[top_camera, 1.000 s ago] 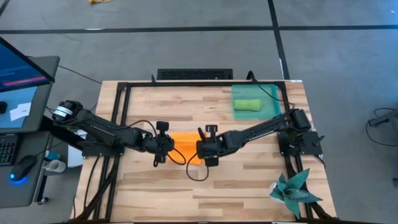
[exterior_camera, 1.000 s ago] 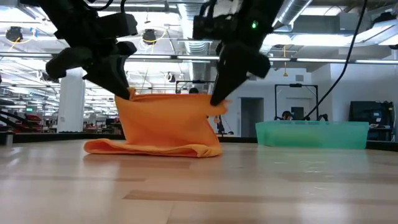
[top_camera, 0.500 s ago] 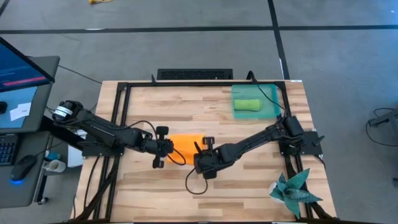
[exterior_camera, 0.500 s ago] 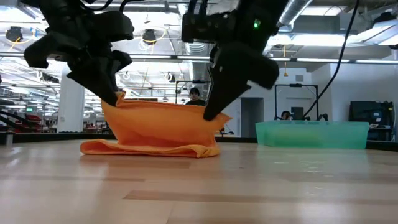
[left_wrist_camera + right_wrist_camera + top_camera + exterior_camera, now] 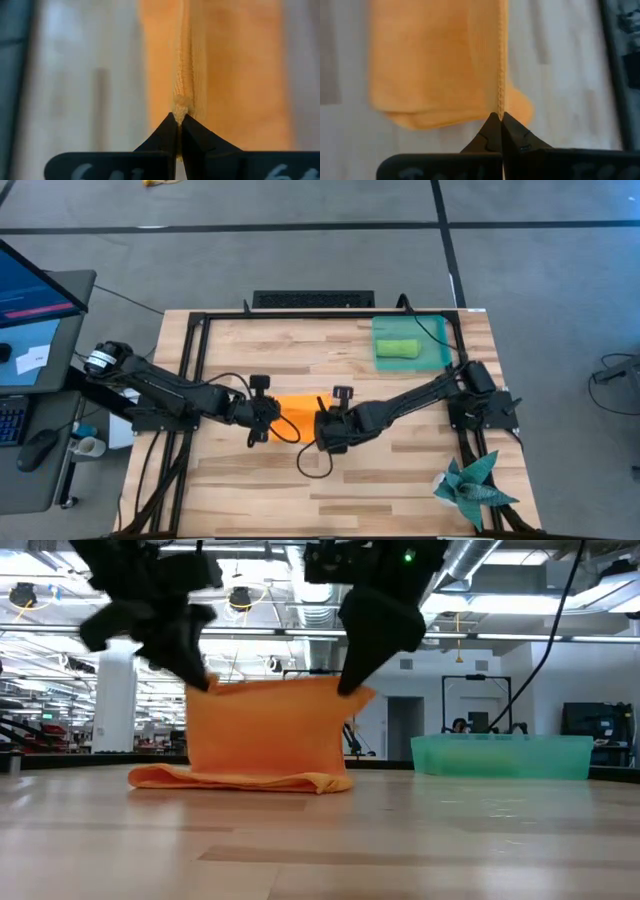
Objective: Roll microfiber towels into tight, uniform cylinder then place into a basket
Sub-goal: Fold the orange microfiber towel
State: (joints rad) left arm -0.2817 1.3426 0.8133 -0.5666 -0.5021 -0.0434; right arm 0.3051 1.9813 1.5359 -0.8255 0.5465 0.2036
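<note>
Pinching orange towel (image 5: 262, 730) edge, both fingers (image 5: 172, 131) clamped, lifted

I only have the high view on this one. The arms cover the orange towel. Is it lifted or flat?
Observer: Partly lifted. In the low view the orange towel hangs as a sheet, its lower part folded on the table.
Operator: Who holds it?
Observer: Both. The left gripper is shut on its top edge.
Operator: And the right?
Observer: The right gripper pinches the hem too.
</note>
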